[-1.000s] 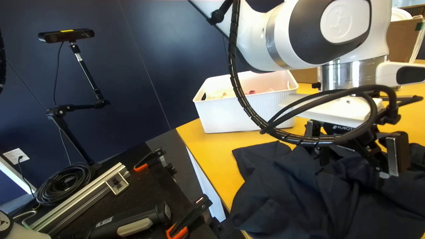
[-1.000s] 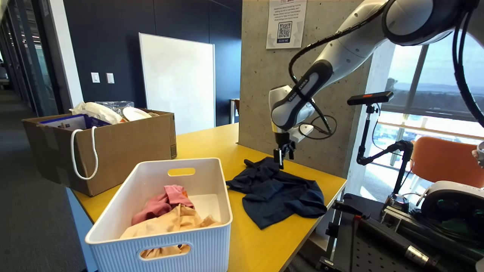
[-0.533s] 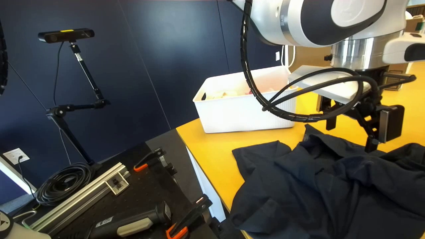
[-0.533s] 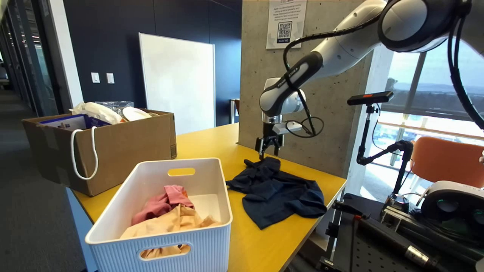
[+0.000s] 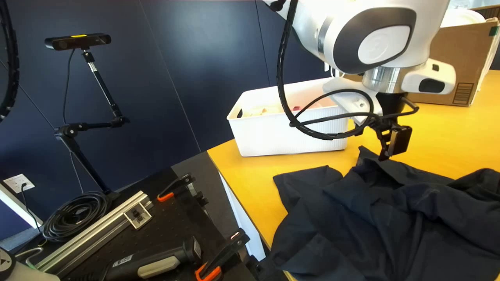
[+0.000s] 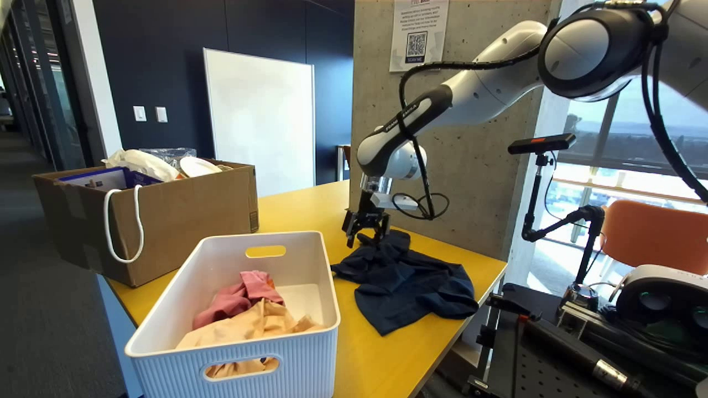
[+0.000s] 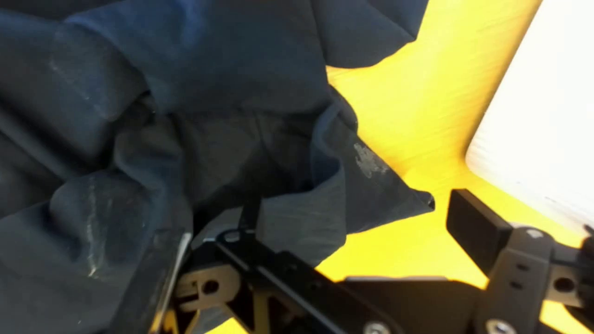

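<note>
In an exterior view the hand (image 6: 365,239) — released, spread wide and empty — hangs at the far left end of the dark cloth (image 6: 409,282), contact unclear. The cloth lies rumpled on the table (image 6: 379,356), right of the white bin (image 6: 307,365). A pink cloth (image 6: 235,303) and a peach cloth (image 6: 249,327) already lie inside; the dark one looks left over, not yet grasped.

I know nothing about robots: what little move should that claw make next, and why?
I'd probably lower the gripper slightly: it seems to hang above the dark cloth, its jaws stand open and hold nothing, and the wrist view shows a fold between the fingers.
</note>
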You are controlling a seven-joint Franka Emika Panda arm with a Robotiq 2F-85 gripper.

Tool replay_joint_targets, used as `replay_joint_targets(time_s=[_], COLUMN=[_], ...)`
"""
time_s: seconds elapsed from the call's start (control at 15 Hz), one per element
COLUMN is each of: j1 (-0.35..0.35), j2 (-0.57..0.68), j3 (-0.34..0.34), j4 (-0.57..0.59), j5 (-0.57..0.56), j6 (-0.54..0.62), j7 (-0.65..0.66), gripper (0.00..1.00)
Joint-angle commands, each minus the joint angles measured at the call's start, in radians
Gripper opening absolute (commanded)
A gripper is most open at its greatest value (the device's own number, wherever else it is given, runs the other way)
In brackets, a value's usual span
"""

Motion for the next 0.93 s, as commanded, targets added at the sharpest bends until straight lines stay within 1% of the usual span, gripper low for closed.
replay_joint_targets(time_s=[0.0, 0.13, 0.47, 0.53, 0.6, 0.67, 0.73, 0.87], j1=[-0.029, -0.04, -0.045, -0.046, -0.045, -0.045, -0.044, -0.044], j2=[0.061, 0.087, 0.119, 0.126, 0.13, 0.134, 0.139, 0.148], j3=[0.028, 0.034, 0.032, 0.032, 0.032, 0.032, 0.031, 0.031], j4=[0.047, 0.065, 0.087, 0.093, 0.098, 0.102, 0.109, 0.118], j5=[0.066, 0.09, 0.107, 0.108, 0.108, 0.107, 0.105, 0.103], j6=[-0.003, -0.012, 0.017, 0.018, 0.021, 0.024, 0.026, 0.032], j7=[0.01, 0.003, 0.007, 0.005, 0.004, 0.003, 0.003, -0.001], gripper=[1.0, 1.0, 1.0, 0.85, 0.72, 0.66, 0.56, 0.42])
